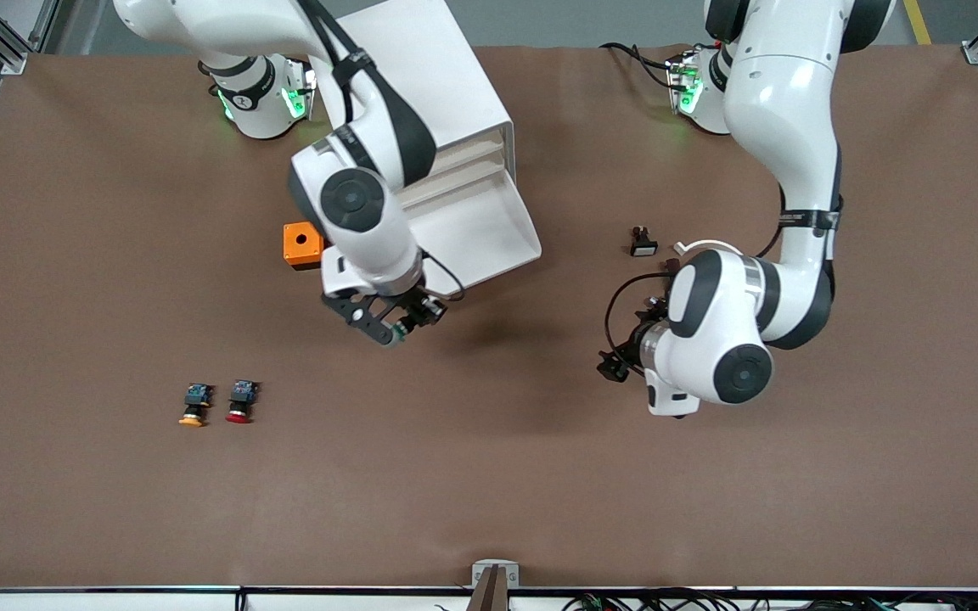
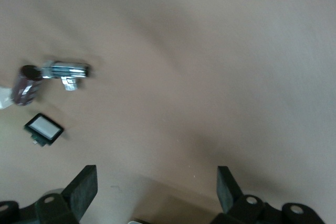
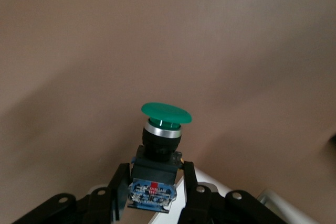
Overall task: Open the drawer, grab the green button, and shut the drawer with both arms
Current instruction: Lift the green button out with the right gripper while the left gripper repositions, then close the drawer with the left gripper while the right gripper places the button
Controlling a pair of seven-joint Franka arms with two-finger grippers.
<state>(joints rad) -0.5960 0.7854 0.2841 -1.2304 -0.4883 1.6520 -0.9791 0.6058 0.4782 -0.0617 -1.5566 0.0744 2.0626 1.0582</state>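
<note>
Nearest your camera lie two buttons on the brown table (image 1: 73, 509), side by side toward the right arm's end: the orange-capped button (image 1: 193, 405) and the red-capped button (image 1: 240, 401), just apart, both lying on their sides with the caps toward the camera edge.

You see the right gripper (image 1: 404, 327) raised over the table just off the open drawer's front lip. Its fingers (image 3: 191, 184) are clenched on the blocky body of the green-capped button (image 3: 160, 148); in the right wrist view the cap points away from the wrist, the body pinched from both sides. The button is off the table, held in the air.

You find the drawer (image 1: 476, 229) pulled out of the white cabinet (image 1: 421, 85), which stands near the edge where the arm bases are, beside the right arm's base. The tray's white floor shows bare where it is visible; the right arm covers part of it. An orange box (image 1: 303, 244) sits on the table beside the cabinet, toward the right arm's end.

You see the left gripper (image 2: 156, 187) hovering over bare table toward the left arm's end, fingers spread wide and holding nothing. A small black switch with a white face (image 1: 643, 243) lies on the table near it, closer to the bases' edge.
</note>
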